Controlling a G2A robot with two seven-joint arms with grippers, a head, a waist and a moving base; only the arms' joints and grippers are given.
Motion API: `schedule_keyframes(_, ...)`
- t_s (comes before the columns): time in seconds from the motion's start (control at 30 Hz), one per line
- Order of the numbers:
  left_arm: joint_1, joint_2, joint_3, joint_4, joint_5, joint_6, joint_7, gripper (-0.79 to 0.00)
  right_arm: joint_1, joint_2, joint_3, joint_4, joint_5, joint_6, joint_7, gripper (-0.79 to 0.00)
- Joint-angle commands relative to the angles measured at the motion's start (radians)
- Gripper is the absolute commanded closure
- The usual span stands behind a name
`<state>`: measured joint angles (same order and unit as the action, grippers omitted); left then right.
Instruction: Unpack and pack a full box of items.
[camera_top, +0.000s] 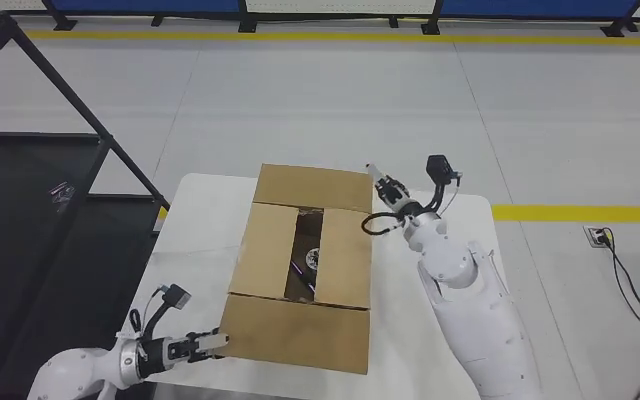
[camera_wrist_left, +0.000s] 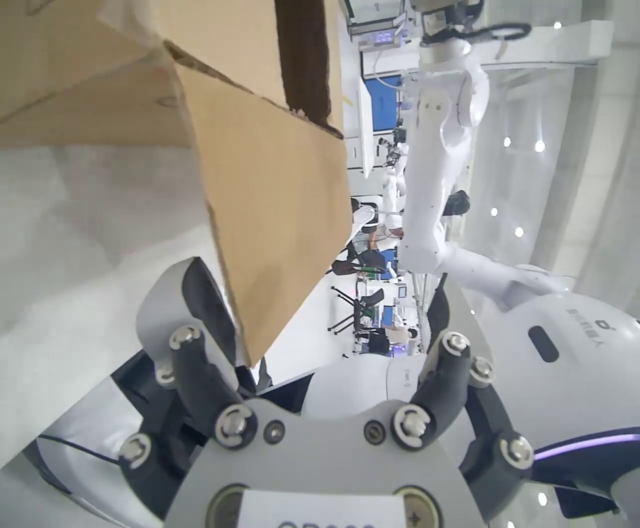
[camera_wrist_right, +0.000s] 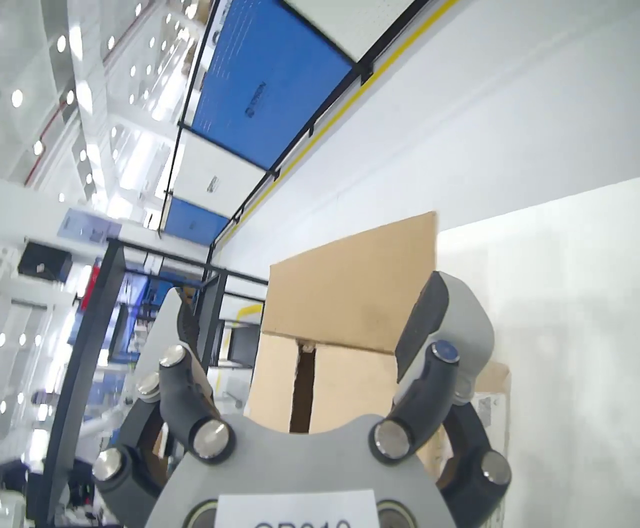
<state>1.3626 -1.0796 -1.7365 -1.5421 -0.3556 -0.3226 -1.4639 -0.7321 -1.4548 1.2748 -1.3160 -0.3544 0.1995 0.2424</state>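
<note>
White desk (camera_top: 200, 215): it carries the box at its centre.
Cardboard box (camera_top: 265, 250): end flaps lie folded out at 12 and 6 o'clock, and the side flaps nearly meet over a dark slot.
Near flap (camera_top: 295, 335): we judge this the step in hand. We should bite deep past its corner and swing it slowly, so the box does not slide.
Far flap (camera_top: 312, 185): we would work it in step with the near one.
Contents (camera_top: 310, 262): glimpsed through the slot, too dim to name.
Left jaws: apart, straddling the near flap's 7 o'clock corner.
Right jaws: apart, just off the box's 1 o'clock corner, holding nothing.
</note>
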Motion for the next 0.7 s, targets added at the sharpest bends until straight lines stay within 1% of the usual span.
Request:
schedule_keyframes(0.0, -0.005, 0.003, -0.003, 0.003, -0.042, 0.003, -0.013, -0.785, 0.038, -0.006, -0.003, 0.073, 0.030, 0.009, -0.016, -0.785)
schedule_keyframes(0.13, -0.009, 0.007, -0.012, -0.003, -0.118, -0.001, -0.009, -0.785, 0.125, -0.018, -0.027, 0.240, 0.070, -0.023, 0.011, -0.785)
schedule_keyframes(0.27, 0.001, 0.006, -0.017, -0.021, -0.189, -0.008, 0.045, -0.785, 0.198, -0.030, -0.045, 0.413, 0.102, -0.085, 0.004, -0.785)
schedule_keyframes(0.4, 0.013, 0.007, -0.020, -0.050, -0.200, -0.009, 0.117, -0.785, 0.263, -0.049, -0.068, 0.568, 0.151, -0.133, 0.003, -0.785)
schedule_keyframes(0.5, 0.017, 0.007, -0.019, -0.071, -0.207, -0.003, 0.167, -0.785, 0.301, -0.061, -0.073, 0.659, 0.216, -0.217, 0.053, -0.785)
schedule_keyframes(0.57, 0.019, 0.007, -0.016, -0.085, -0.198, 0.004, 0.217, -0.785, 0.321, -0.066, -0.066, 0.711, 0.269, -0.288, 0.111, -0.785)
schedule_keyframes(0.67, 0.023, 0.005, -0.007, -0.114, -0.142, -0.005, 0.322, -0.785, 0.353, -0.066, -0.041, 0.786, 0.347, -0.376, 0.198, -0.785)
